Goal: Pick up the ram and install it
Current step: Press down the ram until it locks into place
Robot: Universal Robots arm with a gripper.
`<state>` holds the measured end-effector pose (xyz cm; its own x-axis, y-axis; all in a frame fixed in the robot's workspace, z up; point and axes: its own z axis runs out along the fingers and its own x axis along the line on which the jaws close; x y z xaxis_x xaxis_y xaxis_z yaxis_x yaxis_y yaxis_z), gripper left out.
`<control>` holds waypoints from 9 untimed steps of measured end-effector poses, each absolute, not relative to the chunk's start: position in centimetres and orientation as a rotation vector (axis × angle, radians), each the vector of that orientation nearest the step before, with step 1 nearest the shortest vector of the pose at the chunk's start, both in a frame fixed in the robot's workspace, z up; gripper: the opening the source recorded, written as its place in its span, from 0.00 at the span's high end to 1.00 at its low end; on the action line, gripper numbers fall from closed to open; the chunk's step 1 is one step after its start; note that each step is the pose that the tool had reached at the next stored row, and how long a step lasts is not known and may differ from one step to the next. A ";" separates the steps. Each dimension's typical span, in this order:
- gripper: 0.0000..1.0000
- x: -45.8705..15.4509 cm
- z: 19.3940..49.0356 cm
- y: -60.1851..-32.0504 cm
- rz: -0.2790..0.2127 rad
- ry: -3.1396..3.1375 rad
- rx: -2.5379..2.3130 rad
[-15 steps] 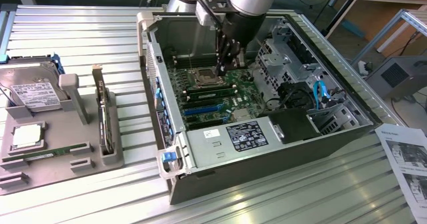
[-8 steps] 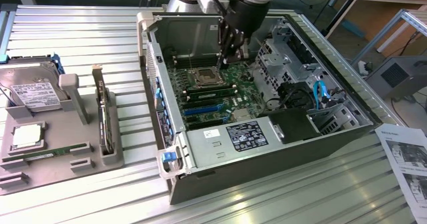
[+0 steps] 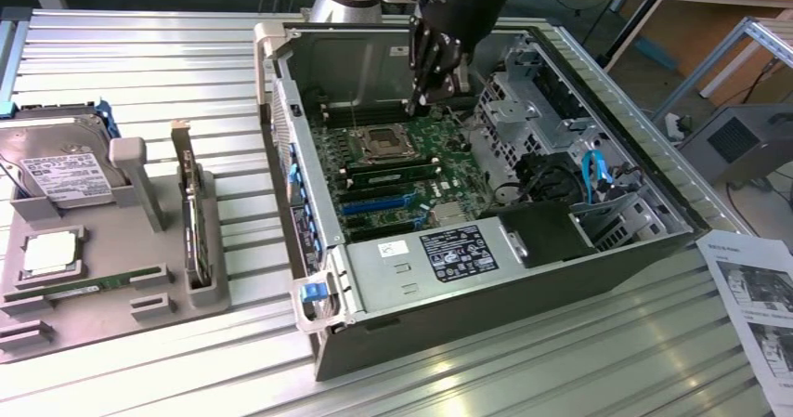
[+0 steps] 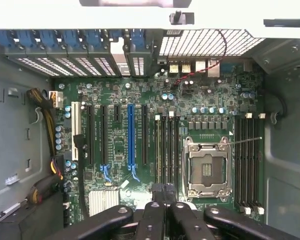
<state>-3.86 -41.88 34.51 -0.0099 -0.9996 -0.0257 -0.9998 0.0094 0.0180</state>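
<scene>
pincer (image 4: pixel 164 197) pressed shut over the motherboard (image 4: pixel 120 150), ram (image 3: pixel 93 283) lying in the parts tray (image 3: pixel 74 329)

black pincer fingers (image 4: pixel 151 220) sit closest to the wrist camera, pressed together with nothing visibly pinched between them. they hang inside an open computer case (image 3: pixel 496 287), pointing down at the green motherboard. directly beneath the tips is a bank of long dark memory slots (image 4: pixel 167 150), and just beside that the open, empty processor socket (image 4: pixel 206 167).

the ram, a thin green stick, lies flat in a groove of the grey parts tray, outside the case and well away from the pincer. sharing the tray are a hard drive (image 3: pixel 56 171) standing on edge, a square silver processor chip (image 3: pixel 47 253) and a dark expansion card (image 3: pixel 192 222), all far from the pincer.

one greenish strip (image 3: pixel 390 169) shows in the memory slots beside the socket. whether it is a seated memory stick cannot be told.

judging from this, the pick-up is not done: the stick rests in its tray groove and the pincer is empty, so grasping, carrying and seating in a slot all appear to remain.
</scene>
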 end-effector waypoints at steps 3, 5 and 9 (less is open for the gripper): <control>0.89 -3.9 34.5 -41.9 0.049 2.228 -2.206; 0.89 -3.9 34.5 -41.9 0.049 2.228 -2.206; 0.89 -3.9 34.5 -41.9 0.049 2.228 -2.206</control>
